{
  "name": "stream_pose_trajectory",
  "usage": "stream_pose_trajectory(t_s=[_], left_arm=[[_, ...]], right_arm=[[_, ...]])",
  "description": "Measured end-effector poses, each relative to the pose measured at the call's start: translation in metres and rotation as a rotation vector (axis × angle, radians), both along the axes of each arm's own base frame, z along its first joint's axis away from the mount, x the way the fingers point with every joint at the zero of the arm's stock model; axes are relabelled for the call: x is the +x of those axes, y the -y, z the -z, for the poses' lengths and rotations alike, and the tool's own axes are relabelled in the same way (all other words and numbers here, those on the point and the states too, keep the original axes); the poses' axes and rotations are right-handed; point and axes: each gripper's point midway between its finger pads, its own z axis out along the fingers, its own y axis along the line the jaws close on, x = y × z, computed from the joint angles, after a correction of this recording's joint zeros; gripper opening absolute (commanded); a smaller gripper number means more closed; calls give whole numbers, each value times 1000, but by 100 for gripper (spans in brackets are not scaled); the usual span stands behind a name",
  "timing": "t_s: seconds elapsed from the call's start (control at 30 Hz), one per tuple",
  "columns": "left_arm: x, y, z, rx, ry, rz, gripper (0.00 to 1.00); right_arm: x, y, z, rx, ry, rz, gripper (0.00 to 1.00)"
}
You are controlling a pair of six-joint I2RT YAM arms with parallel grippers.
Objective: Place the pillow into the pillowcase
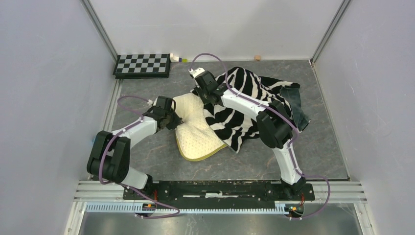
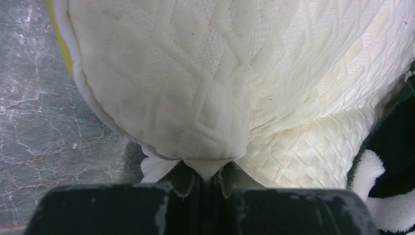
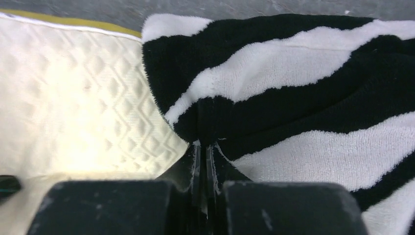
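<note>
Soft, light pillow (image 2: 195,73) pinched at its edge by the left claw (image 2: 208,174); floppy pillowcase (image 3: 303,98) hem clamped in the right claw (image 3: 205,147), sensible holds

Nothing legible shows in any view. No words, labels, brand marks, numbers or signs can be read on the pillow (image 1: 195,132), on the pillowcase (image 1: 244,98), or on the checkerboard (image 1: 143,64) at the far left corner beyond the pillow.
</note>
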Motion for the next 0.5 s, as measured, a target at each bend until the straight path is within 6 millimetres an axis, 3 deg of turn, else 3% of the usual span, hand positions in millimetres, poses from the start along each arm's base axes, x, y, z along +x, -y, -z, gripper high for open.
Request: stream_pose_trajectory(t_s=[0.13, 0.3, 0.37, 0.43, 0.5], left_arm=[[0, 7, -2, -7, 4, 21, 2], [7, 43, -16, 11, 23, 102, 2], [9, 50, -19, 17, 21, 114, 2], [10, 46, -19, 21, 12, 103, 5], [12, 41, -18, 17, 3, 90, 15]], right_arm=[[-8, -15, -13, 96, -29, 5, 0], [-12, -67, -74, 280, 15, -28, 0], [-10, -74, -88, 318, 31, -27, 3], [-9, -72, -88, 325, 27, -16, 25], [-8, -65, -77, 315, 10, -1, 50]])
